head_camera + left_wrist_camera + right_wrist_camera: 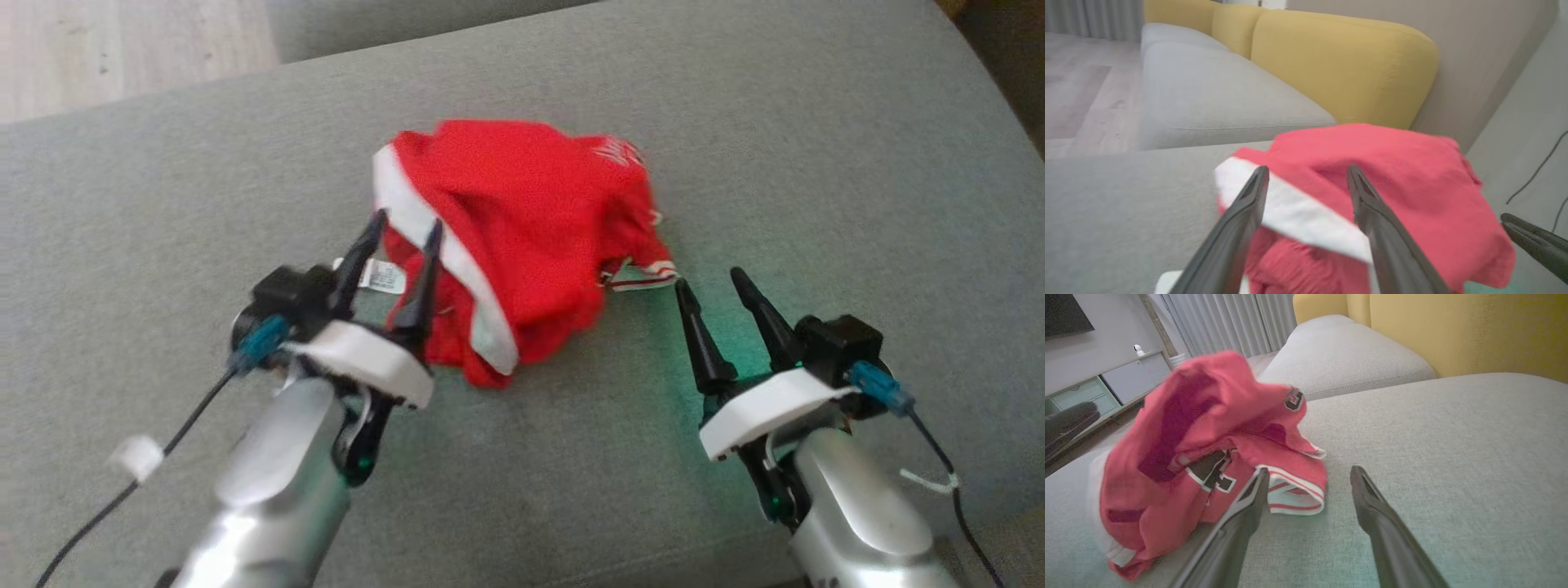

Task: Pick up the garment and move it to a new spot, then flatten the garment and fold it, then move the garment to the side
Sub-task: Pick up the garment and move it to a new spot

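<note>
One garment [522,229], red with white trim, lies crumpled in a single heap on the grey cushion [816,163], between the two grippers and a little beyond them. Its white band [424,229] runs slantwise from the far left edge of the heap toward the near side. The left gripper [408,220] is the nearer: its two fingers stand parted with the white band crossing the gap between them, and they hold nothing. Whether they touch the cloth cannot be told. One small white label [384,276] shows just beside that gripper. The right gripper [709,279] has its two fingers likewise parted and empty, just beside the striped hem [649,278] at the heap's near right corner, with the cloth lying ahead and to its left. The left fingers are not closing across the band.
</note>
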You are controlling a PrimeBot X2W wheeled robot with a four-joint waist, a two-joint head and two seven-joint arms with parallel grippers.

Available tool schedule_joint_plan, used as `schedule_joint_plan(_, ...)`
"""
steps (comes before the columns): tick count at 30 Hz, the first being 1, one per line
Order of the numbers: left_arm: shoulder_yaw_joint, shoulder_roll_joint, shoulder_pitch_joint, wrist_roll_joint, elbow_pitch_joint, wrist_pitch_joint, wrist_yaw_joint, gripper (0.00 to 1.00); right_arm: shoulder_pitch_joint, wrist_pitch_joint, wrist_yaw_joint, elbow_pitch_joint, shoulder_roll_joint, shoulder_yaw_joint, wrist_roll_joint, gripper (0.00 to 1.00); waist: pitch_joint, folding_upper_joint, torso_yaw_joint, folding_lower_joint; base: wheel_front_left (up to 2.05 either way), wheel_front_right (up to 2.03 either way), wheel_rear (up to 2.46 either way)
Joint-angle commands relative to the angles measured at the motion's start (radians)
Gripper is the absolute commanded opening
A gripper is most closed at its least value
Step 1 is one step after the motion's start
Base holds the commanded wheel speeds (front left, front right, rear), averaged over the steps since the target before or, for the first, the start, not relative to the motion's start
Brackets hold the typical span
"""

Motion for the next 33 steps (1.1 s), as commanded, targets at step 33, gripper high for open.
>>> schedule_joint_plan(33, 0.448, -0.078, 0.437, 0.249, -0.267, -0.01, -0.015, 1.0, 0.111, -0.004, -0.001, -0.029, 0.011, -0.144, -0.064, 1.0, -0.113, 0.0, 0.109, 0.0001, 0.0, 0.0, 0.0)
